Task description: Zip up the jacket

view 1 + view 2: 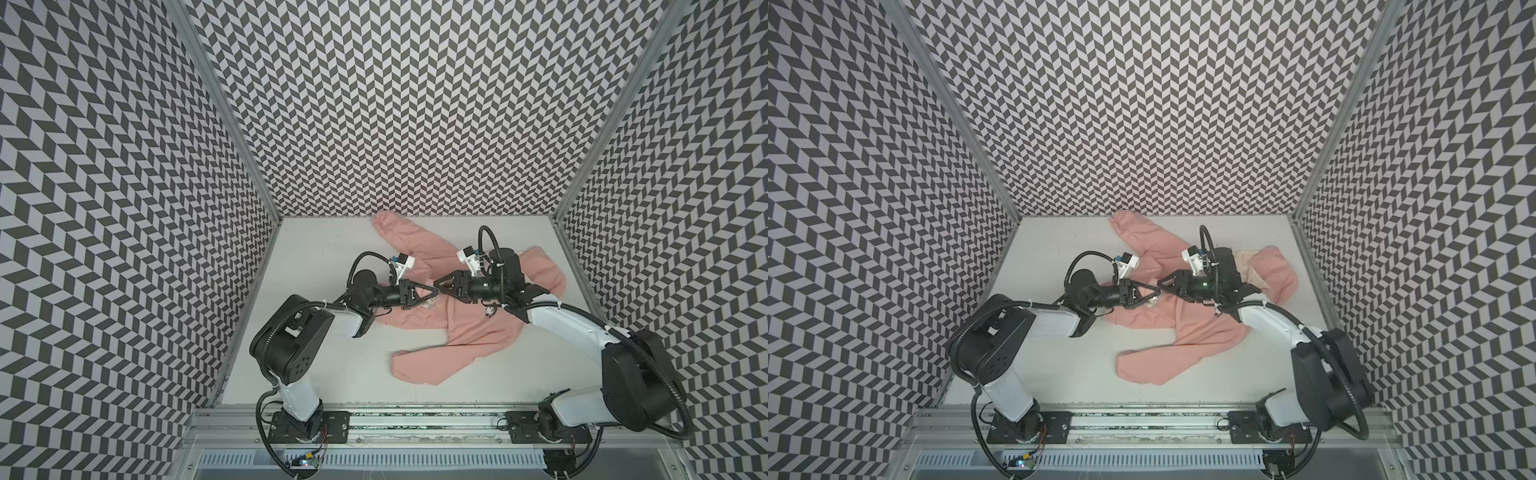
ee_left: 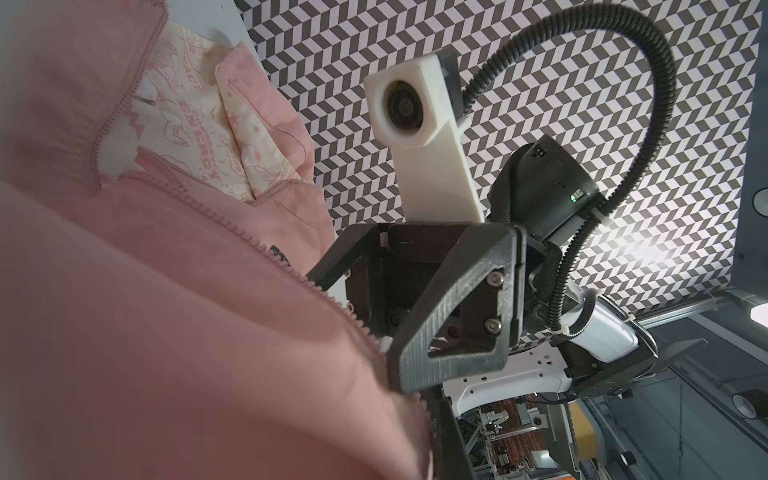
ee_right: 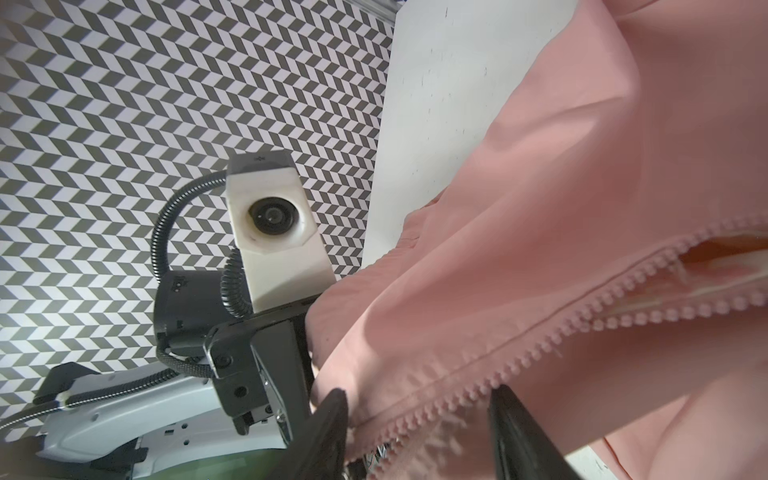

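The salmon-pink jacket [image 1: 469,328] lies front-up on the white table [image 1: 316,257], from the middle toward the right. Its body runs crosswise, and the cream printed lining [image 1: 1250,266] shows at the right end. One sleeve [image 1: 395,232] reaches to the back wall and the other sleeve [image 1: 419,365] points toward the front rail. The left gripper [image 1: 432,293] is clamped on raised fabric at the jacket's zipper [image 3: 582,328] edge. The right gripper [image 3: 419,399] faces it tip to tip, its jaws spread, with the zipper teeth lying between them.
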`<state>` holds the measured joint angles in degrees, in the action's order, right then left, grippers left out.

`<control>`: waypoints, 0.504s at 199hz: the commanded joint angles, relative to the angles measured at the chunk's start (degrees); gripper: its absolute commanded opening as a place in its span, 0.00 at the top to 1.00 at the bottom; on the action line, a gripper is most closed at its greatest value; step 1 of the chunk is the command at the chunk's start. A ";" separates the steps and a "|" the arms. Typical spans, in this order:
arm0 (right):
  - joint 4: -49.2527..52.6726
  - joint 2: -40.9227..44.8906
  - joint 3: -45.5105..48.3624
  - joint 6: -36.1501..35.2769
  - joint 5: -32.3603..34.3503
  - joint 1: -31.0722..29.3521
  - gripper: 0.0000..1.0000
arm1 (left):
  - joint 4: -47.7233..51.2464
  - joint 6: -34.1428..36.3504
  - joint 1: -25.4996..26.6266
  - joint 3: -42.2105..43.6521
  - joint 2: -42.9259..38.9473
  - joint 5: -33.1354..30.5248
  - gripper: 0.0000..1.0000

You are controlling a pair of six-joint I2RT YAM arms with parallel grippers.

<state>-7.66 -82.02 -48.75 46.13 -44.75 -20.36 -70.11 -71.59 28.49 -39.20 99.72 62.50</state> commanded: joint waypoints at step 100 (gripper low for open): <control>-19.24 1.67 5.05 13.53 -7.92 0.92 0.65 | -8.57 -4.84 -0.45 -2.21 2.58 2.45 1.00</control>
<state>-17.34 -80.95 -45.32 54.13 -49.76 -19.90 -75.02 -75.37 28.16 -39.90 102.15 63.53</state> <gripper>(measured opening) 0.358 0.100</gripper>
